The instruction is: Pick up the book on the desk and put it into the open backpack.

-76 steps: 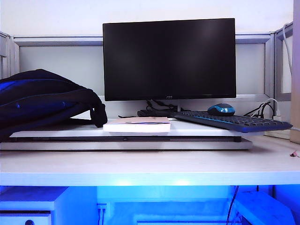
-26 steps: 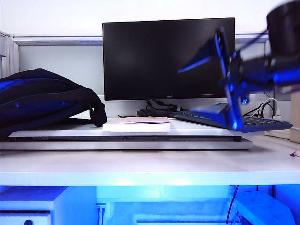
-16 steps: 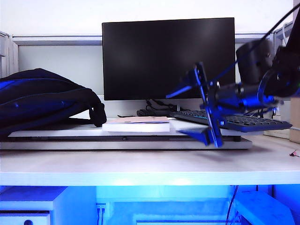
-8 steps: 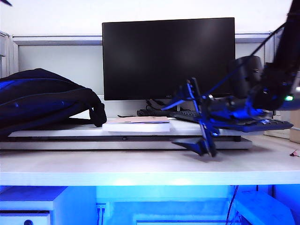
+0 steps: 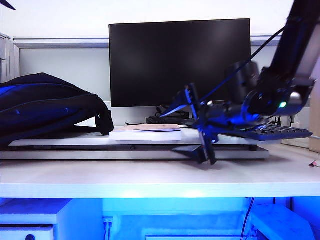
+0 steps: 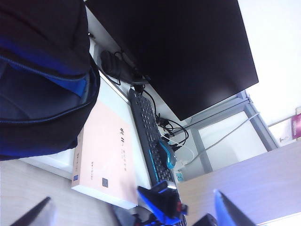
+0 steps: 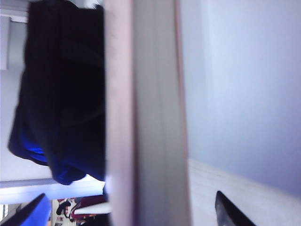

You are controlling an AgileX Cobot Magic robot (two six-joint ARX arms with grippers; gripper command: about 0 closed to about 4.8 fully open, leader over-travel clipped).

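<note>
In the exterior view the book [image 5: 145,132], thin and flat with a pale pinkish cover over white page edges, lies on the raised white platform [image 5: 135,152] on the desk [image 5: 100,180], just right of the backpack [image 5: 47,107], while the right gripper [image 5: 187,125] hangs just right of it, jaws spread wide. The left wrist view shows the book [image 6: 106,162] from above, its cover bearing small dark print, one corner hidden by the black and blue backpack [image 6: 42,75] beside the keyboard [image 6: 150,141], with the left gripper [image 6: 131,217] spread apart above it. In the right wrist view the book's [image 7: 146,117] edge fills the middle, blurred, between the right gripper's [image 7: 129,212] wide-set fingertips [image 7: 228,212].
</note>
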